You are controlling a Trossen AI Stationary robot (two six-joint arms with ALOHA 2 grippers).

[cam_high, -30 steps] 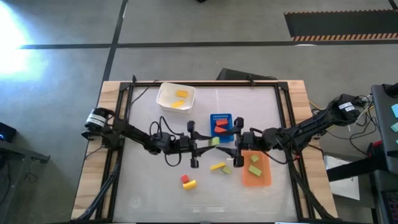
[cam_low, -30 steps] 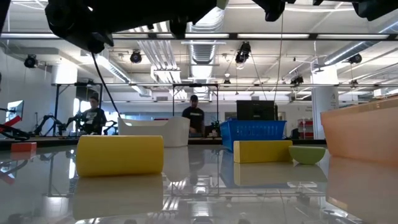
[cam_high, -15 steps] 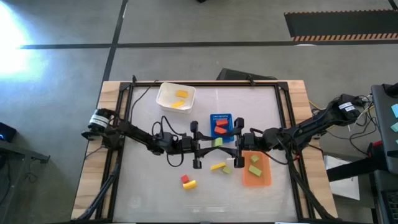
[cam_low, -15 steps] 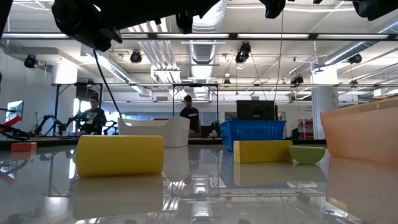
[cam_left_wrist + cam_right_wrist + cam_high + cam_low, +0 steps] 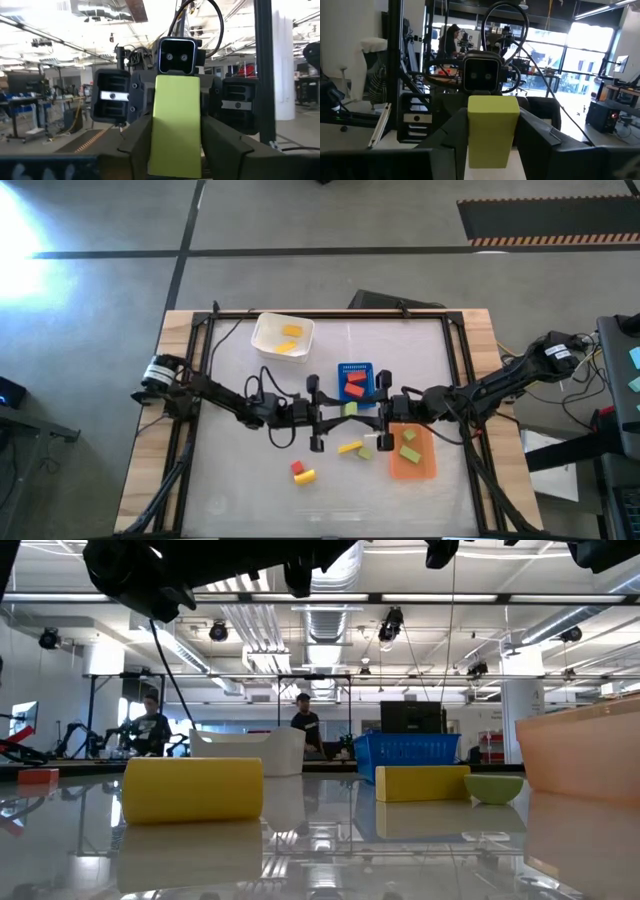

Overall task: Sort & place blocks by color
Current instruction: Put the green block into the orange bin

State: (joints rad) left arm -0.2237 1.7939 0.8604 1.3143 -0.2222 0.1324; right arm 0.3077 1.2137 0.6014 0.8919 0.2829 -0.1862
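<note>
A light green block point(image 5: 348, 409) hangs above the table's middle, between my two grippers, which meet tip to tip. My left gripper point(image 5: 337, 411) comes from the left and is opening to let go of it. My right gripper point(image 5: 360, 411) comes from the right and is shut on the same block. A yellow block point(image 5: 350, 447) and a green block point(image 5: 366, 452) lie on the table below them. A red block point(image 5: 297, 468) and a yellow block point(image 5: 306, 476) lie nearer the front edge. My left gripper is opening its two fingers off the green block's two opposite sides point(image 5: 156, 145). The fingers lie level and come from the table's left. The block is lifted clear of the table. My right gripper pinches the same block's opposite sides point(image 5: 472, 142) between its two fingers. Its fingers lie level and come from the table's right, facing the left gripper. The block stays clear of the table.
A white tub point(image 5: 283, 335) with yellow blocks stands at the far left. A blue tray point(image 5: 356, 370) with red blocks lies just beyond the grippers. An orange tray point(image 5: 425, 465) with green blocks lies under the right arm.
My left gripper has gone a little toward the table's right edge with the green block, closer to my right gripper. The block stays lifted clear.
</note>
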